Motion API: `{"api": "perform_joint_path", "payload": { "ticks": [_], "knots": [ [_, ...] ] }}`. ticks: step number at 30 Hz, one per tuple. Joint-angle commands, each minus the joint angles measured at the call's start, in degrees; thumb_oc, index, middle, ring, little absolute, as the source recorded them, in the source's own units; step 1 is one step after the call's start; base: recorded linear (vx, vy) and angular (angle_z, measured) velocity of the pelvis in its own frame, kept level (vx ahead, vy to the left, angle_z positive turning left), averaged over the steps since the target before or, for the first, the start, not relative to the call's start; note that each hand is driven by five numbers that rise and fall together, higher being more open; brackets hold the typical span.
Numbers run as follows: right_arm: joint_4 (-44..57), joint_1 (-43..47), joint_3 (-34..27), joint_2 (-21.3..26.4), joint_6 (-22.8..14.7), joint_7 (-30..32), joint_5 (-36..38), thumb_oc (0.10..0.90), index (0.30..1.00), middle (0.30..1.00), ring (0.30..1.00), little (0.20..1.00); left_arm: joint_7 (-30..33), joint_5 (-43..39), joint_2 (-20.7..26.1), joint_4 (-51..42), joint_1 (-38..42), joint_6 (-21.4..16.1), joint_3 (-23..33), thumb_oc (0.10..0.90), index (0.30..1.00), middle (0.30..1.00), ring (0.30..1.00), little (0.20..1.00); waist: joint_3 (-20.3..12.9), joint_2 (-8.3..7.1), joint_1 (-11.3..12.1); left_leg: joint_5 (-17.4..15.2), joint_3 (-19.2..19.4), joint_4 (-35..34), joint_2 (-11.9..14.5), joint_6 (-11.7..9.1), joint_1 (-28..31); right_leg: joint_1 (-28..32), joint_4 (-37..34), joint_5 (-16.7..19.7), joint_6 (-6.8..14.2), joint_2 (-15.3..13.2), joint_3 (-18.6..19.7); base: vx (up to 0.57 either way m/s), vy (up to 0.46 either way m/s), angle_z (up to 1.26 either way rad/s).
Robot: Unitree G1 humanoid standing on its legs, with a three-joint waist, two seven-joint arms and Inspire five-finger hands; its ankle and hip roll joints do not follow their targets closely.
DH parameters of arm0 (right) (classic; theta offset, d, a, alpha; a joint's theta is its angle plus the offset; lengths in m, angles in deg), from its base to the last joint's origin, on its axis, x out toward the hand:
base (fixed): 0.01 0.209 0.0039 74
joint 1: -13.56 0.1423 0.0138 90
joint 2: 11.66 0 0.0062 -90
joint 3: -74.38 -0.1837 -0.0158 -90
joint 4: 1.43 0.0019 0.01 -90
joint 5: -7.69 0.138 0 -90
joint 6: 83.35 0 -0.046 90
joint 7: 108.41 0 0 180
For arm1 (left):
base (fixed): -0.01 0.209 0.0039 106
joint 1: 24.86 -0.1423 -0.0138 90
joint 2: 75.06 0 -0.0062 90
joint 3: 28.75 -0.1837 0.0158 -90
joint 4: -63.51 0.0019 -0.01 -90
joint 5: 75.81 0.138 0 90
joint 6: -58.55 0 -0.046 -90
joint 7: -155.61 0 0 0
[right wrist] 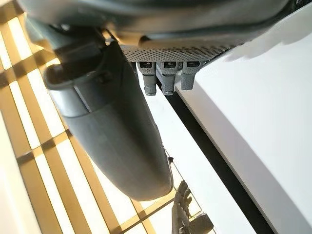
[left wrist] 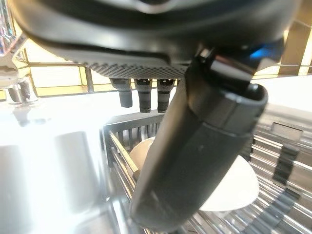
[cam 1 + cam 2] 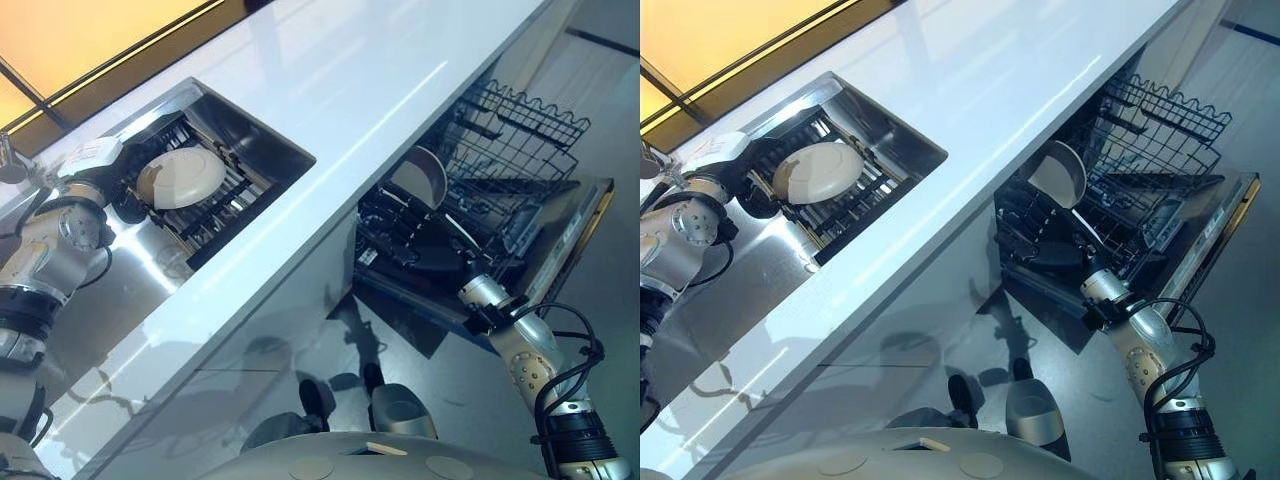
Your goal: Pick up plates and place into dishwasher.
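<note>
A white plate (image 3: 185,175) lies tilted on the black drying rack (image 3: 215,215) in the steel sink (image 3: 270,140). My left hand (image 3: 128,200) sits at the rack's left end beside the plate. In the left wrist view its thumb (image 2: 195,161) and fingers (image 2: 141,95) are straight, with the plate (image 2: 234,187) just past them and nothing held. A second pale plate (image 3: 1060,172) stands upright in the open dishwasher's lower rack (image 3: 520,130). My right hand (image 3: 1045,252) is above the open dishwasher, beside the counter, and its thumb (image 1: 117,131) is straight and empty.
A long white counter (image 3: 340,100) runs between the sink and the dishwasher. The dishwasher door (image 3: 575,225) hangs open over the grey floor. A chrome faucet (image 2: 14,73) stands behind the sink, and a bright window runs along the back.
</note>
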Motion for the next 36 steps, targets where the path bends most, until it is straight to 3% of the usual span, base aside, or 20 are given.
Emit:
{"api": "perform_joint_path", "payload": {
  "ticks": [1, 6, 13, 28, 31, 36],
  "knots": [
    [6.0, 3.4, 0.8, 1.1, -5.3, -1.1, 0.0, 0.8, 0.9, 0.9, 0.9, 0.9, 11.4, -1.4, -1.8, 4.1, 10.9, -1.6, 0.2, 0.8, 0.9, 0.9, 0.9, 0.9, -1.9, -1.08, -2.8, -10.4, 0.6, 7.5, -5.6, 2.3, -1.8, -4.3, 5.9, -2.7, 6.7, -1.7, -0.3, 0.02, 0.015, -0.16],
    [5.7, 2.6, 0.2, 0.0, -6.0, -0.3, -0.5, 0.8, 0.9, 0.9, 0.9, 0.9, 14.4, -3.0, -3.7, 1.0, 11.5, -2.9, 2.1, 0.8, 0.9, 0.9, 0.9, 0.9, -1.5, -1.26, -3.0, -10.6, 0.7, 7.8, -5.5, 2.2, -2.3, -4.7, 6.1, -3.2, 6.5, -1.6, 0.0, 0.01, -0.007, -0.09],
    [7.3, 0.2, -2.3, -2.0, -5.7, -0.6, -1.5, 0.8, 0.9, 0.9, 0.9, 0.9, 13.0, -2.6, 0.2, -7.8, 8.2, -0.5, 6.9, 0.8, 0.9, 0.9, 0.9, 0.9, -2.1, -1.24, -2.3, -10.6, 0.0, 7.4, -5.3, 2.0, -1.5, -3.7, 5.6, -3.4, 6.5, -1.8, -0.9, -0.01, -0.034, -0.05],
    [9.0, -0.4, -4.2, -4.6, -5.3, 1.8, -2.5, 0.8, 0.9, 0.9, 0.9, 0.9, 8.3, -2.3, 5.1, -15.2, -3.8, -0.3, 19.6, 0.8, 0.9, 0.9, 0.9, 0.9, -4.6, -2.07, 1.5, -10.1, -3.5, 5.7, -5.1, 1.6, 0.0, -0.6, 3.0, -3.8, 6.0, -1.4, -3.4, -0.03, -0.051, 0.12],
    [8.7, -0.4, -4.3, -4.9, -5.6, 2.4, -2.5, 0.8, 0.9, 0.9, 0.9, 0.9, 7.5, -3.2, 5.3, -15.8, -6.7, -0.6, 22.2, 0.8, 0.9, 0.9, 0.9, 0.9, -5.0, -2.32, 2.2, -10.0, -3.9, 5.6, -4.9, 1.5, 0.0, -0.3, 2.7, -3.8, 5.9, -1.3, -3.7, -0.03, -0.064, 0.12],
    [9.2, -1.7, -5.1, -5.0, -5.9, 3.2, -1.9, 0.8, 0.9, 0.9, 0.9, 0.9, 9.5, -9.2, 6.3, -19.3, -13.4, -4.6, 30.1, 0.8, 0.9, 0.9, 0.9, 0.9, -5.5, -2.62, 3.2, -9.8, -4.4, 5.2, -4.7, 1.3, 0.2, 0.5, 1.7, -3.6, 5.7, -1.2, -4.3, -0.03, -0.053, 0.06]
  ]
}}
